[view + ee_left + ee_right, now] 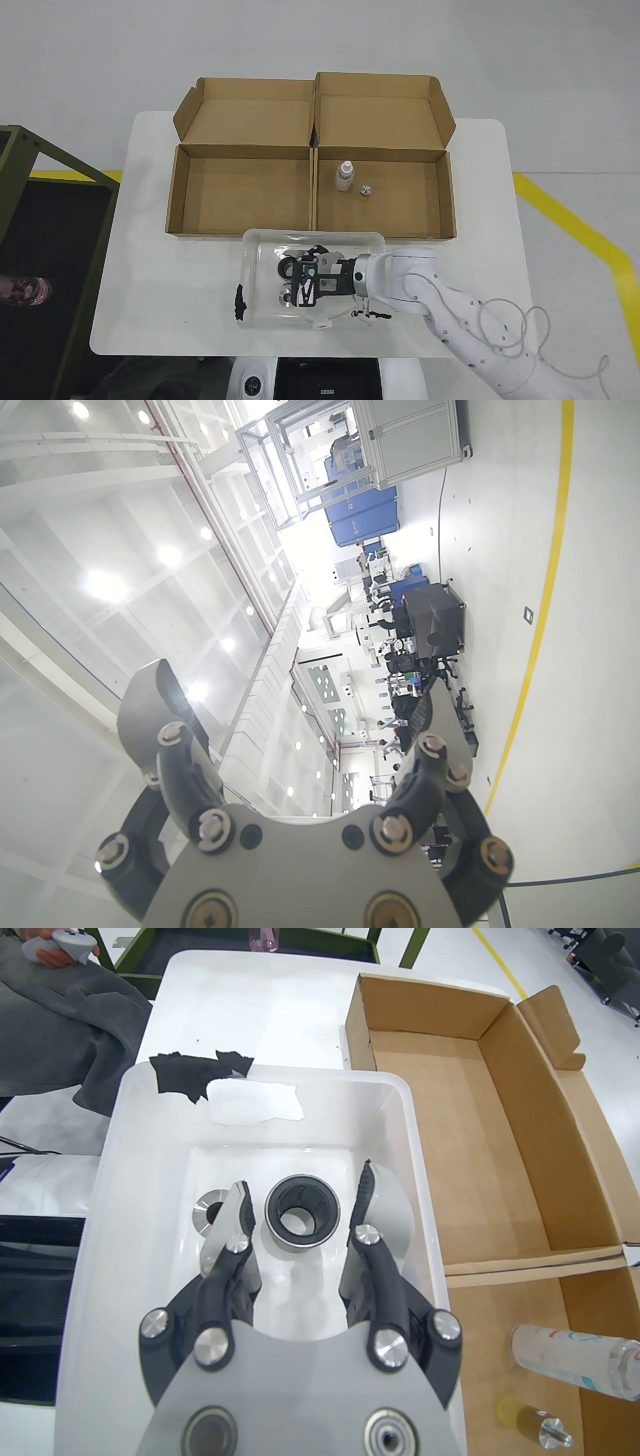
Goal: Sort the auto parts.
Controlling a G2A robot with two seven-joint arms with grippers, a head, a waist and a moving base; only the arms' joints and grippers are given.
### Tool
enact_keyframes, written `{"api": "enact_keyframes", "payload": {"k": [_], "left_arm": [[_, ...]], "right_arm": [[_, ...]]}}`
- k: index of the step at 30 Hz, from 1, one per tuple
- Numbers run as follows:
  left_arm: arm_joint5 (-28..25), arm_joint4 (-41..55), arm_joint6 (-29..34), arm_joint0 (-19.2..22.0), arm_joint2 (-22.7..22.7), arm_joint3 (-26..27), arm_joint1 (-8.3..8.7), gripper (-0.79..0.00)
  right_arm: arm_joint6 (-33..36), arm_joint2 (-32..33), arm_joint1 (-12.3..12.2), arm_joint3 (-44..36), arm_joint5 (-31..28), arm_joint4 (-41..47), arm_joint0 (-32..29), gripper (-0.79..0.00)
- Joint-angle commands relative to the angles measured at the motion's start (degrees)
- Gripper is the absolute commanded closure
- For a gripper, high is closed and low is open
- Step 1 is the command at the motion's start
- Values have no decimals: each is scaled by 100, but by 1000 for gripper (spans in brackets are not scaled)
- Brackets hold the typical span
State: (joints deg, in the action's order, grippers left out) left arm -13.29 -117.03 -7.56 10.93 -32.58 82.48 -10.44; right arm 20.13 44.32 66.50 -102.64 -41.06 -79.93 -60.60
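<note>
The right tool (305,1185) hangs half open in the clear bin (125,1153) at the counter's near edge, straddling the upright black bushing (327,1218). Closing off-centre could tip the smooth sleeve, and one finger, just beside a silver flanged part (202,1215), might snag it. The bin wall stands between the bushing and the cardboard boxes (500,1138). The left tool (300,680) is wide and empty.

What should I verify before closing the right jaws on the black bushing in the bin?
1. Right gripper jaws open: ok.
2. Black bushing upright, lined up between the jaws: ok.
3. Jaws low enough around it: cannot tell.
4. Clearance from the silver flanged part beside it: cannot tell.
5. Clear bin walls apart from the jaws: ok.
6. Left gripper out of the way, aimed across the room: ok.
</note>
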Motion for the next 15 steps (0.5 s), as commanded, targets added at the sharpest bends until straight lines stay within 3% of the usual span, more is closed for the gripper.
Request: {"api": "enact_keyframes", "payload": {"k": [1, 7, 15], "left_arm": [[0, 0, 0, 0, 0, 0, 0, -785], [0, 0, 0, 0, 0, 0, 0, -785], [0, 0, 0, 0, 0, 0, 0, -785]], "right_arm": [[-5, -45, 16, 53, 20, -60, 26, -471], [6, -123, 59, 214, 101, -175, 92, -533], [-46, -186, 117, 447, 198, -236, 176, -499]]}}
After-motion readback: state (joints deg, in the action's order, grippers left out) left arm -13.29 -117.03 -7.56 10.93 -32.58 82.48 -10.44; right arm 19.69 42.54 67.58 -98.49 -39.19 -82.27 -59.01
